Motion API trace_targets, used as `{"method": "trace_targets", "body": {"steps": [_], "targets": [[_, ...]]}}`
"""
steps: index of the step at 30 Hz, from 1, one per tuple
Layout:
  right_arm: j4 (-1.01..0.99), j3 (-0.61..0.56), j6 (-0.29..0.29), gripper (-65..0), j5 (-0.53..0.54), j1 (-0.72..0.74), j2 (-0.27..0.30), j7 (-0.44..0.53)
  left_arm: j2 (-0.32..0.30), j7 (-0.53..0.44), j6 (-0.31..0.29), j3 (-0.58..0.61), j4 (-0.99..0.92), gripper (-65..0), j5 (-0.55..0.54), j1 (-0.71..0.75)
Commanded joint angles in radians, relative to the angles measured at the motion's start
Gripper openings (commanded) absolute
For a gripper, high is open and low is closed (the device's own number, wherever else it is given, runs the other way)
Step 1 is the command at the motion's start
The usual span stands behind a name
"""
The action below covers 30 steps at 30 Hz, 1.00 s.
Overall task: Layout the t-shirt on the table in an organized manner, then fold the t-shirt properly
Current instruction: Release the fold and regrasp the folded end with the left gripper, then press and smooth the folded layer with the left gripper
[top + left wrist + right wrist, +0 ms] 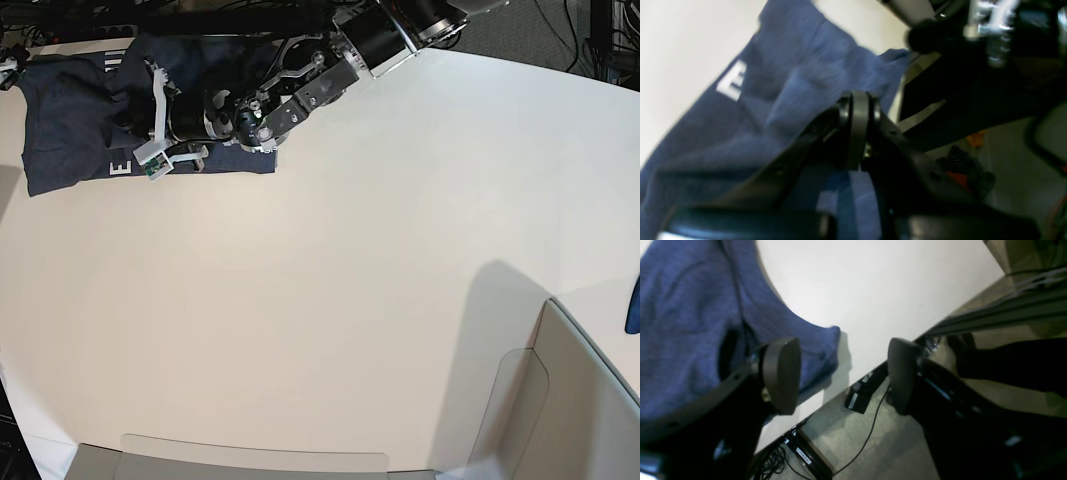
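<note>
The dark navy t-shirt [70,120] lies rumpled at the table's [350,300] far left corner, a pale letter E [731,80] showing on it. My left arm [300,90] reaches over it from the top. The left gripper [858,100] is shut, its tips well above the shirt's folds [796,76]. The blur hides whether any cloth is pinched. My right gripper [841,373] stands open at the table's edge [873,290] with nothing between its pads. One pad [781,373] hangs over a corner of the shirt [690,323].
A small bright blue cloth scrap [633,305] peeks in at the right edge. Grey-beige box walls [580,400] stand at the front right. Beyond the table's edge lie floor cables [857,440] and a dark frame rail [1007,313].
</note>
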Motion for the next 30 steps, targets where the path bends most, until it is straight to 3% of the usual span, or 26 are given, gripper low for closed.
{"method": "trace_targets", "body": {"steps": [1, 4, 7, 15, 27, 30], "targets": [[0.016, 0.002, 0.013, -24.5, 0.020, 0.000, 0.005, 0.016, 0.018, -0.032, -0.006, -0.001, 0.002, -65.0, -0.016, -0.053], [0.014, 0.002, 0.013, -24.5, 0.020, 0.000, 0.002, 0.016, 0.018, 0.007, -0.003, -0.004, -0.025, -65.0, -0.016, -0.102], [0.014, 0.002, 0.013, -24.5, 0.020, 0.000, 0.003, 0.016, 0.018, 0.115, -0.001, -0.012, -0.021, -65.0, -0.014, -0.125], [0.014, -0.009, 0.013, -24.5, 0.020, 0.021, -0.003, 0.016, -0.075, 0.288, -0.006, -0.035, 0.117, -65.0, -0.008, -0.136], [0.014, -0.033, 0.013, -24.5, 0.020, 0.020, -0.003, 0.016, -0.077, 0.305, -0.007, 0.120, 0.122, -65.0, -0.014, -0.136], [0.014, -0.033, 0.013, -24.5, 0.020, 0.018, -0.003, 0.016, -0.035, 0.302, -0.007, 0.126, 0.111, -65.0, -0.011, -0.135]]}}
